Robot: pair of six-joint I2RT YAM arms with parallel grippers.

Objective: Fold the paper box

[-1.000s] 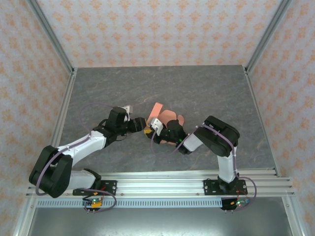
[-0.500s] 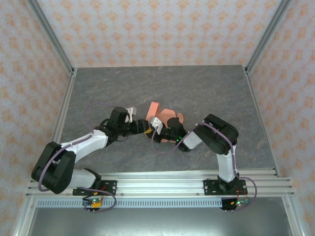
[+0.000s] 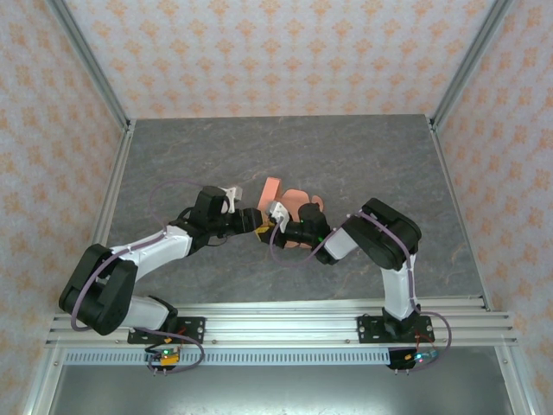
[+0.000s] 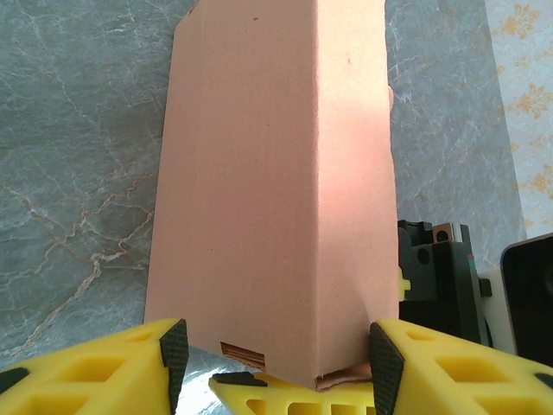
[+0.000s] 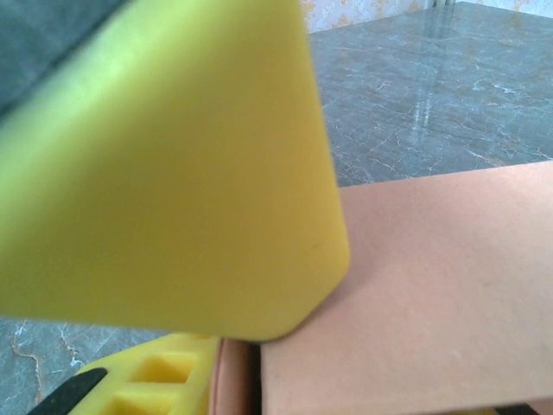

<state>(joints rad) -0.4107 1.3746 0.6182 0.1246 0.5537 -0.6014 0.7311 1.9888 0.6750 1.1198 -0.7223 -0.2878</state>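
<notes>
While astride the near end of the paper box (image 4: 268,173) with left gripper (image 4: 272,350) half-spread, clasped nothing; faced straight along its long axis. Couldn't judge hold of right gripper (image 5: 233,346) alongside.

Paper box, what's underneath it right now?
Gray table shows around the paper box, and a yellow finger pokes out beneath its near edge in the left wrist view. Whatever lies under the middle of the card is covered.

salmon-orange paper box (image 4: 268,190), grey marbled table (image 3: 173,156)
</notes>
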